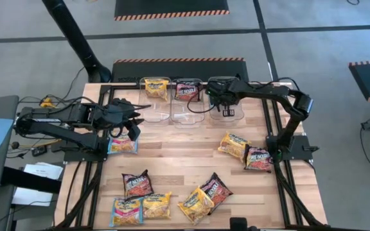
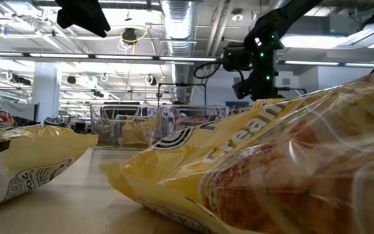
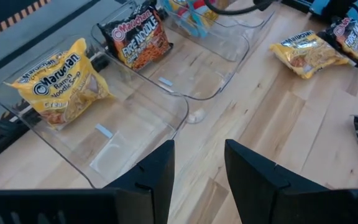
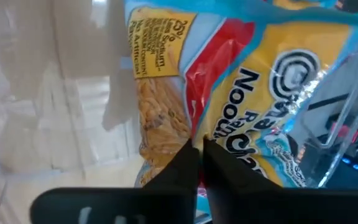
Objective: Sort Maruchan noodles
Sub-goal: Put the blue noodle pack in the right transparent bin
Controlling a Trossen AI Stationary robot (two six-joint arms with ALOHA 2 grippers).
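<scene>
Three clear bins stand along the table's far edge. A yellow packet lies in the left bin and a maroon packet in the middle one. My right gripper reaches into the right bin, shut on a light blue packet. My left gripper hovers open just on the near side of the left bin, touching nothing. Several more packets lie flat on the table: yellow, maroon, light blue. My right gripper pinches the light blue packet between its two fingers at an edge beside the red stripe. The fingers come from above, slanting down into the right bin. The packet stands inside the bin, against its clear wall; where it rests is hidden.
A cluster of packets lies near the table's near edge: maroon, light blue, yellow, yellow, maroon. Bare wood lies between the bins and that cluster. A yellow packet fills the low view.
</scene>
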